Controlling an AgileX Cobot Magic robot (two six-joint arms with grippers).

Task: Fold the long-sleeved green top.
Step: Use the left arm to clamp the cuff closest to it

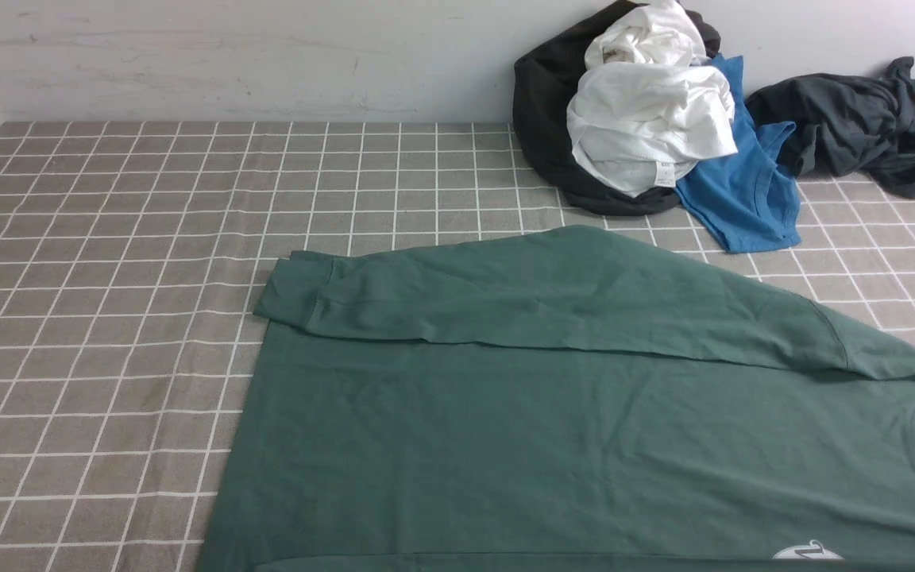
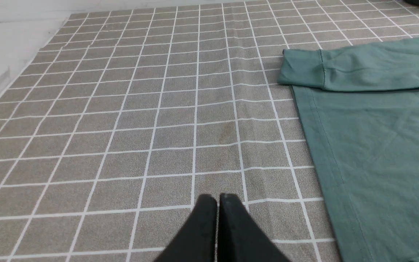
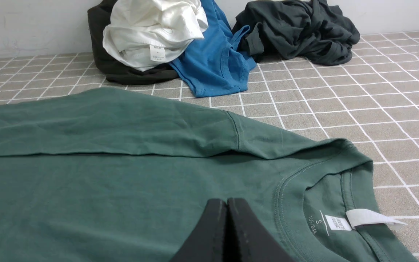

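1. Left gripper (image 2: pixel 216 199): black, with two tapered fingers pressed together and nothing between them. It hangs over bare cloth just beside the hem of the garment. We judge it is parked there to be within reach of that end.

2. Right gripper (image 3: pixel 227 202): black, fingers likewise together and empty. It is poised above the chest of the garment, near the neck opening, which suits work at the collar end.

3. Green long-sleeved top (image 1: pixel 505 429): a large garment of dark forest-green cotton jersey. It is spread flat over the near half of the table, hem toward our left and neck toward our right. The round ribbed neck (image 3: pixel 318 182) carries a white fabric tag (image 3: pixel 366 217). A small white mark (image 1: pixel 807 550) sits at the near edge.

4. Far sleeve (image 1: pixel 545 294): it is laid inward along the far edge of the body, with its cuff (image 1: pixel 291 290) reaching the hem corner. We take this as squaring the top into a rectangle. The near sleeve is mostly out of frame, but its edge shows, folded inward over the body.

5. Grey-brown table cloth with white grid lines (image 1: pixel 108 278): flat under everything.

6. Far heap, against the wall and well apart from the top, presumably kept off the working area:
   - a black garment (image 1: pixel 545 119)
   - a crumpled white garment (image 1: pixel 648 119) on top of it
   - a bright blue T-shirt (image 1: pixel 743 199) partly beneath
   - a dark grey garment (image 1: pixel 862 127) just beside

7. Pale wall (image 1: pixel 267 56): the backdrop.
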